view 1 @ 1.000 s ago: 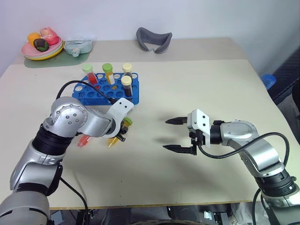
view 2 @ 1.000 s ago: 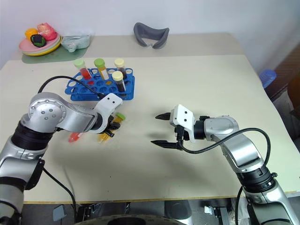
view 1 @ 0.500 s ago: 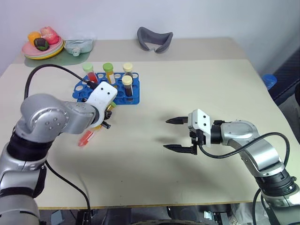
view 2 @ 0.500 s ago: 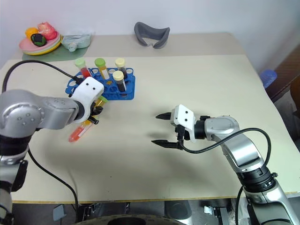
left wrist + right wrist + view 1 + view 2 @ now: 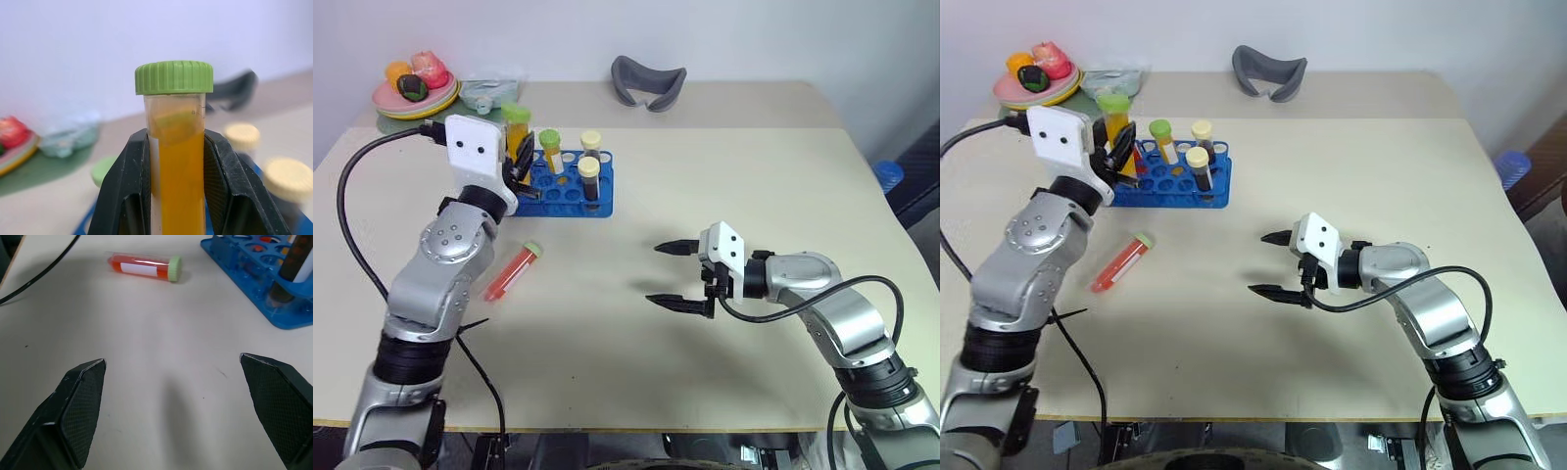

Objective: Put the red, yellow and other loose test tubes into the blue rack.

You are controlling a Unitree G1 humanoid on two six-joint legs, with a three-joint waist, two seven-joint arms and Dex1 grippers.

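- Left claw (image 5: pixel 176 196) clenched on yellow tube (image 5: pixel 180 161), upright above blue rack (image 5: pixel 570 186); could snag a hole rim if lowered tilted.
- Right claw (image 5: pixel 677 274) released, idle; red tube (image 5: pixel 513 271) on bench (image 5: pixel 607 343), well apart, liable to roll.

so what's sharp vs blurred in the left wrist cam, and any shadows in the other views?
Left wrist view: yellow-orange tube and the fingers are sharp; rack caps, plate and grey object behind are soft. Right wrist view: red tube is crisp, with a soft shadow on the table. Left eye view: faint shadow under the right gripper.
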